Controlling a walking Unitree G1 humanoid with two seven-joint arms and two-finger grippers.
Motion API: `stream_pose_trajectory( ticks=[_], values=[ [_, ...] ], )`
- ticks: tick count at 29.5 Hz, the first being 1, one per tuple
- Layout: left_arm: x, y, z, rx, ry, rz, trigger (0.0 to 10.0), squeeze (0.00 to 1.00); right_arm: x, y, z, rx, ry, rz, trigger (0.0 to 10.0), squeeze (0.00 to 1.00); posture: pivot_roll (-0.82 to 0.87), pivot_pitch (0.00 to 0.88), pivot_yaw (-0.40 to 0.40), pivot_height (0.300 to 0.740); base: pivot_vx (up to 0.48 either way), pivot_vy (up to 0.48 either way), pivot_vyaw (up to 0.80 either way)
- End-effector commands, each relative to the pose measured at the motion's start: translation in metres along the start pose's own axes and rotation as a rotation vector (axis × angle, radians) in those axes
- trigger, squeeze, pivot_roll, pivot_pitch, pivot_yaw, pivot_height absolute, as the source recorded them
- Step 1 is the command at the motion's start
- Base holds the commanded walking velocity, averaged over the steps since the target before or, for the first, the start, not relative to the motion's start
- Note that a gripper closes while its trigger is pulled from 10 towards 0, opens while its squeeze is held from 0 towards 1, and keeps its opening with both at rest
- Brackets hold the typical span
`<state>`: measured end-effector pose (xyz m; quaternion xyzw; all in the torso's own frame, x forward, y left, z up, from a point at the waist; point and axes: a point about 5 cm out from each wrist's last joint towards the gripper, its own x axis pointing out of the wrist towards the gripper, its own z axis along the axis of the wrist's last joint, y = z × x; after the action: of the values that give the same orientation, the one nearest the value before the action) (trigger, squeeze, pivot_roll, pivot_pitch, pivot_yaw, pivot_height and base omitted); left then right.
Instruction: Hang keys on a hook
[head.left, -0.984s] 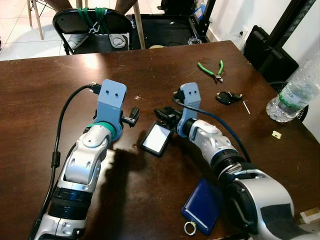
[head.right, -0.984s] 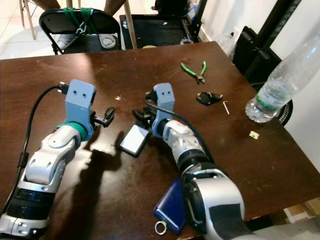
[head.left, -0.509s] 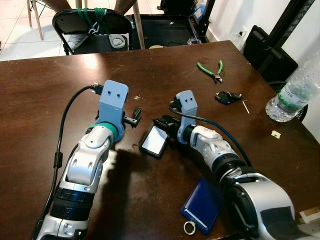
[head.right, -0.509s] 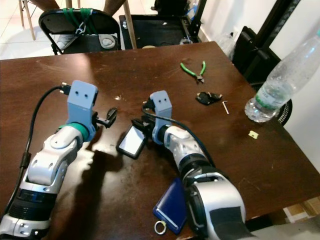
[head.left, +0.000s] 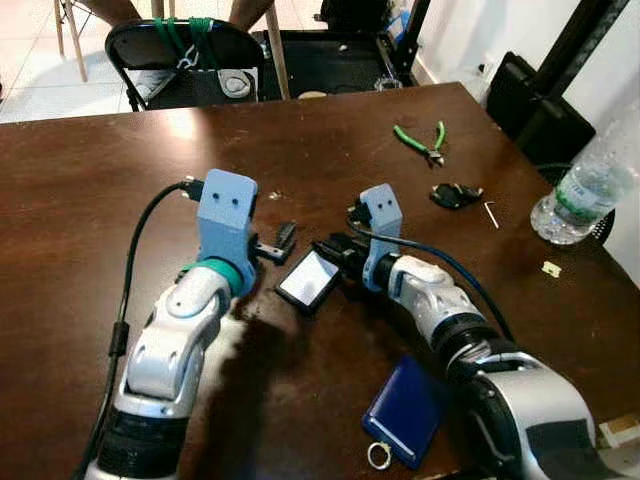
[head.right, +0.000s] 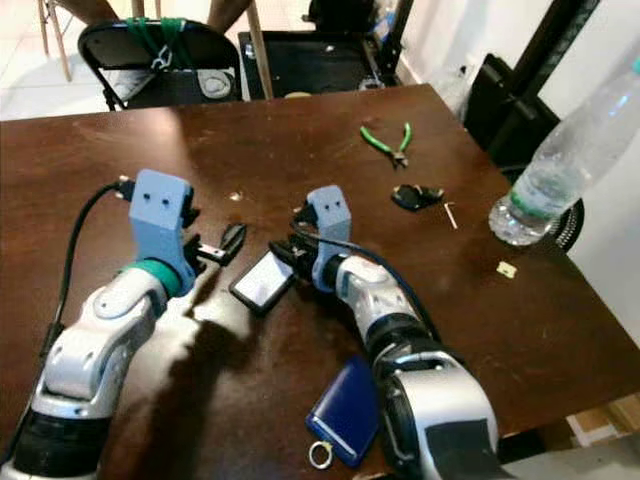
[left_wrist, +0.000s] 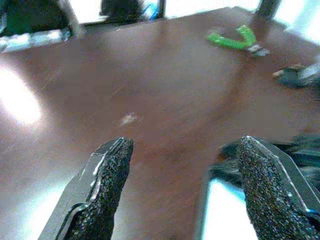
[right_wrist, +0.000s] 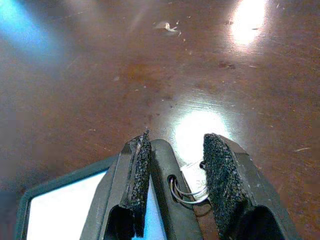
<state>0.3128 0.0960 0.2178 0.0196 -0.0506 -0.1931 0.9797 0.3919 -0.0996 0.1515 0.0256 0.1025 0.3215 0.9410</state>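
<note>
Surface: dark brown glossy wooden table (head.left: 90, 170), with bright glare patches across the top.
Background: black folding chair (head.left: 150, 45) pushed against the far edge, a green strap tied over its backrest; pale tiled floor beyond.
Task thing: black-framed rectangular key tag with a pale glossy face (head.left: 308, 280), near the table's middle, between the two wrists, one corner tilted toward the right arm; small metal split ring (right_wrist: 192, 189) threaded through a hole in the frame.
Right gripper (right_wrist: 178, 141): open around the ringed edge of the key tag, one black padded finger pressed on the frame, the other just beside the split ring; wrist low over the table.
Left gripper (left_wrist: 185, 145): fingers spread wide, holding nothing, just beside the tag's far corner and apart from it; whether touching the wood cannot be told.
Far right of table: green-handled pliers (head.left: 422, 139); nearer, a black bunch of car keys (head.left: 457, 194), with a small L-shaped metal hex key (head.left: 493, 214) beside it.
Right edge: clear plastic water bottle with a green label (head.left: 588, 188), upright.
Near edge: flat dark blue card holder (head.left: 405, 408), lying beside the right forearm, with a silver ring (head.left: 380, 456) at its nearest corner.
</note>
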Motion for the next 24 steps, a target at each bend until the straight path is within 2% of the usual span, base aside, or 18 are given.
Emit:
stream_pose_trajectory(
  ticks=[1, 4, 6, 10, 13, 17, 21, 23, 24],
  values=[
    [-0.004, -0.008, -0.006, -0.004, 0.016, -0.053, 10.0, 0.00, -0.003, 0.000, -0.021, 0.029, 0.070, -0.007, 10.0, 0.00, -0.08, 0.132, 0.021, 0.740, 0.000, 0.000, 0.00],
    [-0.005, -0.009, -0.008, -0.002, 0.023, -0.064, 10.0, 0.00, -0.003, 0.000, -0.022, 0.029, 0.070, -0.008, 10.0, 0.00, -0.08, 0.132, 0.021, 0.740, 0.000, 0.000, 0.00],
    [-0.007, -0.007, -0.018, 0.037, 0.053, -0.066, 10.0, 0.00, -0.003, 0.001, -0.022, 0.027, 0.071, -0.006, 10.0, 0.00, -0.08, 0.127, 0.020, 0.740, 0.000, 0.000, 0.00],
    [-0.010, -0.005, -0.027, 0.053, 0.086, -0.055, 10.0, 0.00, -0.002, 0.003, -0.023, 0.025, 0.074, 0.002, 10.0, 0.00, -0.08, 0.127, 0.020, 0.740, 0.000, 0.000, 0.00],
    [-0.017, -0.009, -0.033, 0.086, 0.111, -0.070, 10.0, 0.00, -0.004, 0.004, -0.026, 0.016, 0.080, 0.027, 10.0, 0.00, -0.08, 0.122, 0.018, 0.740, 0.000, 0.000, 0.00],
    [-0.020, -0.012, -0.032, 0.086, 0.107, -0.077, 10.0, 0.00, -0.005, 0.003, -0.027, 0.015, 0.080, 0.030, 10.0, 0.00, -0.08, 0.122, 0.018, 0.740, 0.000, 0.000, 0.00],
    [-0.033, -0.021, -0.029, 0.067, 0.096, -0.079, 10.0, 0.00, -0.006, 0.001, -0.026, 0.017, 0.071, 0.018, 10.0, 0.00, -0.08, 0.128, 0.028, 0.740, 0.000, 0.000, 0.00],
    [-0.033, -0.021, -0.029, 0.067, 0.096, -0.079, 10.0, 0.00, -0.006, 0.001, -0.026, 0.017, 0.071, 0.018, 10.0, 0.00, -0.08, 0.128, 0.028, 0.740, 0.000, 0.000, 0.00],
    [-0.038, -0.024, -0.031, 0.055, 0.103, -0.074, 10.0, 0.00, -0.006, 0.001, -0.025, 0.018, 0.068, 0.016, 10.0, 0.00, -0.09, 0.131, 0.031, 0.740, 0.000, 0.000, 0.00]
  ],
)
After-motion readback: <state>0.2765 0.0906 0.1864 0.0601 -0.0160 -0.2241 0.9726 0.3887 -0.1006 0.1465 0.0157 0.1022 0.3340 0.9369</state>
